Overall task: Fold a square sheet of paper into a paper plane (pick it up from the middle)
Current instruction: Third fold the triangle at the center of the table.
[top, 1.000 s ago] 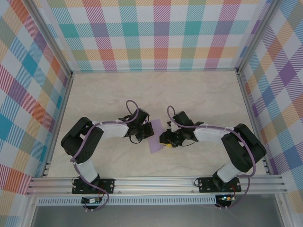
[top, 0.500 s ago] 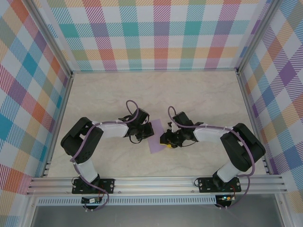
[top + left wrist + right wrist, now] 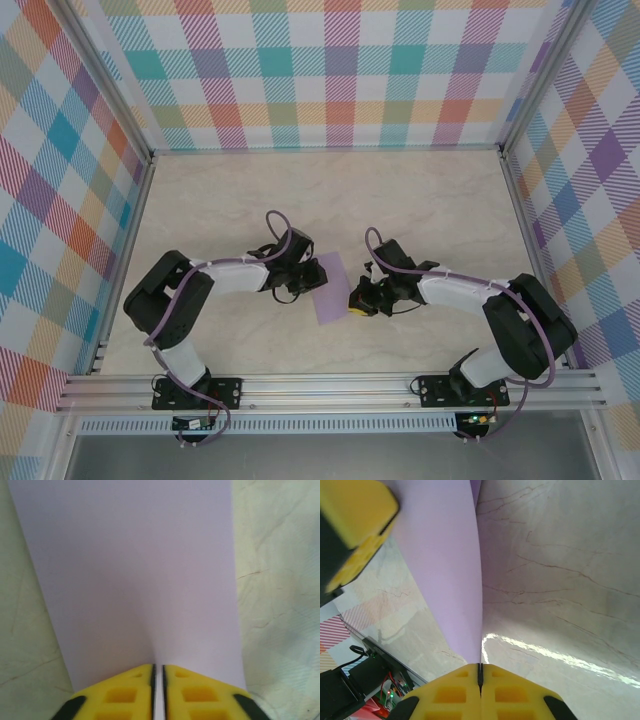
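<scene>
Just below centre of the top view, my left gripper holds one side of the square sheet of paper, jaws slightly parted; my right gripper pinches the opposite edge. I'd keep both grips level.

Probably a robot test booth in a lab: a marble-look counter boxed by plaid-printed panels, with aluminium framing along its near edge.

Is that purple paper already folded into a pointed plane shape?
No, in the overhead view the square sheet of paper is a plain four-sided shape with no pointed nose or wings.
</scene>
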